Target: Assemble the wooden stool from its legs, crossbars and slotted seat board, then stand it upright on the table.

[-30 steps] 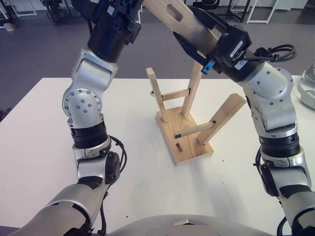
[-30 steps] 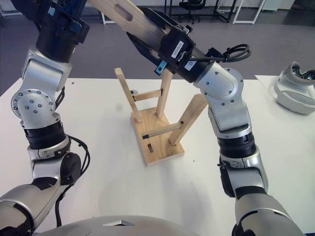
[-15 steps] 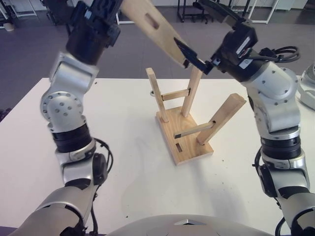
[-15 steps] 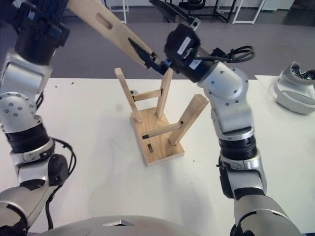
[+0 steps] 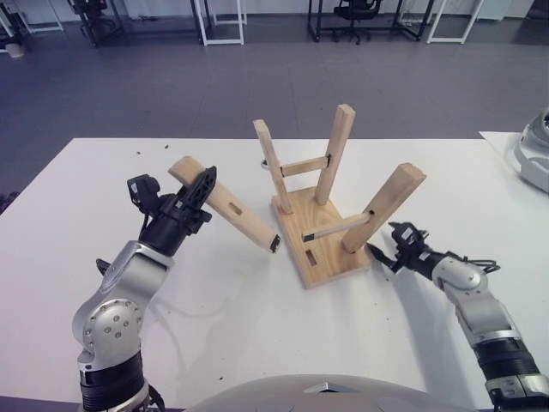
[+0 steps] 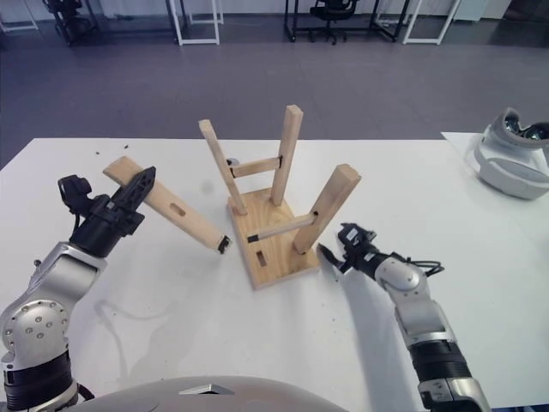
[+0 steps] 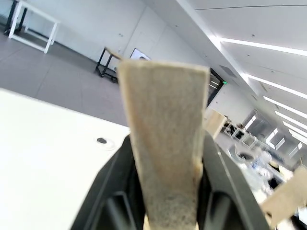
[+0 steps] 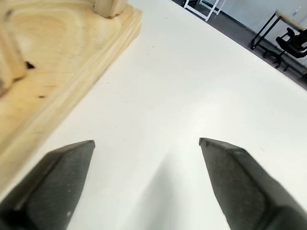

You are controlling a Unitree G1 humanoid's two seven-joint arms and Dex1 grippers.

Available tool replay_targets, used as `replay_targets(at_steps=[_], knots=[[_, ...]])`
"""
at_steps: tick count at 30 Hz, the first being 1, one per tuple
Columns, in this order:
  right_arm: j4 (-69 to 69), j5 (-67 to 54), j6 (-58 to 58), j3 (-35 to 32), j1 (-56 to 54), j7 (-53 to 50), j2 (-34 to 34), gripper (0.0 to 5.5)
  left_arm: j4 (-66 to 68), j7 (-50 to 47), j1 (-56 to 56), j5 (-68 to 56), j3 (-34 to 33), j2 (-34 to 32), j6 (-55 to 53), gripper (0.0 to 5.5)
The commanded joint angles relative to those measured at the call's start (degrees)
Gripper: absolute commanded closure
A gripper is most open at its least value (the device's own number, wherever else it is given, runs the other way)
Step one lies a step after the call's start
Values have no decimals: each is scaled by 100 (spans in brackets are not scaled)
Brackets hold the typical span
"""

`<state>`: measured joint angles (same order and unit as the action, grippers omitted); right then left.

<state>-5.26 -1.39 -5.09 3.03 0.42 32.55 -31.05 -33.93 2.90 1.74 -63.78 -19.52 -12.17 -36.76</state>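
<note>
Left eye view: the seat board (image 5: 324, 249) lies flat on the white table (image 5: 257, 335), underside up, with one short slot cut in its near half. Three legs rise from it. The back left leg (image 5: 273, 167) and the back right leg (image 5: 335, 153) are joined by a short crossbar (image 5: 305, 166). The third leg (image 5: 386, 204) leans out to the right from the board's right side. A second crossbar (image 5: 337, 227) runs from that leg toward the left over the board, and its dark-tipped end is free.

The fourth leg (image 5: 230, 206), with a slot in its face, is off the board to its left. The left hand (image 5: 202, 190) is clamped on the upper part of this leg. The leg slopes down toward the board, and its lower end hangs just beside the board's left edge. I cannot tell whether that end touches the table. In the left wrist view the leg sits tight between the black fingers (image 7: 115, 196).

The right hand (image 5: 383, 247) is low over the table just beside the board's near right corner and holds nothing. In the right wrist view its fingers (image 8: 57, 175) are spread wide, with bare table between them and the board's edge (image 8: 72, 81) close by.

A white headset (image 6: 513, 163) lies well to the right of the board.
</note>
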Motion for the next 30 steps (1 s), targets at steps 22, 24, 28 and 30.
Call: replay_targets(at_steps=[22,24,28,30], knots=[[1556,-119,186,826,436,539,351,145,50,-1736,145,505,567,597,548,448],[1599,-131,198,750,553,531,300,145,48,-1735,163,513,573,590,538,448],[1634,-123,201,673,652,491,286,145,32,-1787,217,745,653,519,466,448],[1651,-108,190,669,660,481,304,145,-11,-1852,221,878,730,520,416,448]])
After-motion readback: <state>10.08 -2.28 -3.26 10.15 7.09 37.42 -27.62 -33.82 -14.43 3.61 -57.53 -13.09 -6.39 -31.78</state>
